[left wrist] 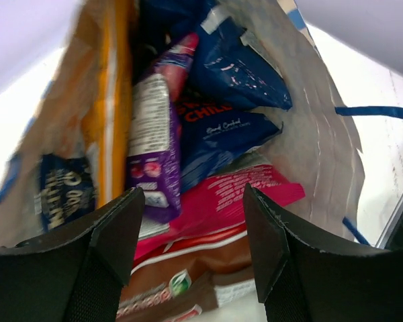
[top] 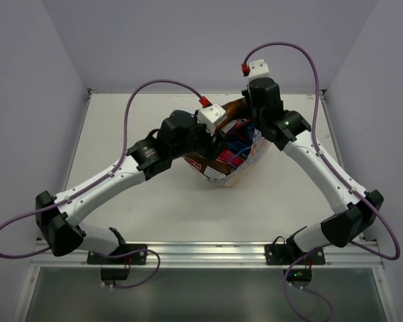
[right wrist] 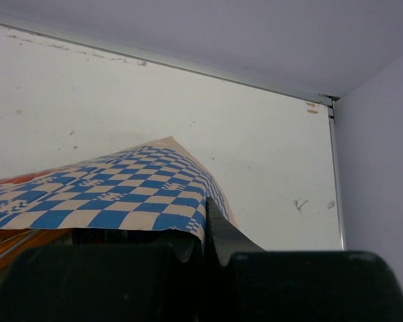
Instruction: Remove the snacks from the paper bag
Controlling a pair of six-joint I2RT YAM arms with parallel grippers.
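White tabletop (top: 154,215), boxed in by lilac walls (top: 27,100), fills my overhead view. At centre frame sits the tan paper carrier bag (top: 218,176) with its blue-white checkered band.

My right gripper (right wrist: 211,258) is pressed together. In its wrist view the checkered paper runs down into the seam between the fingers, so I judge it is pinching the bag's wall to steady it. My left gripper (left wrist: 191,201) hangs over the bag's mouth, jaws spread and gripping nothing.

Every snack lies inside:
- brown-and-white chip bag (left wrist: 188,282) at the bottom of the frame
- dark blue packets (left wrist: 235,74) upper right
- orange packet (left wrist: 111,100) along the left wall
- magenta foil packet (left wrist: 248,194) lower centre
- small purple packet (left wrist: 154,154) standing on edge

I expect all of them to be light, puffy, slick and easy to crush. I would take the magenta one by its flat sealed edge, not across its belly.
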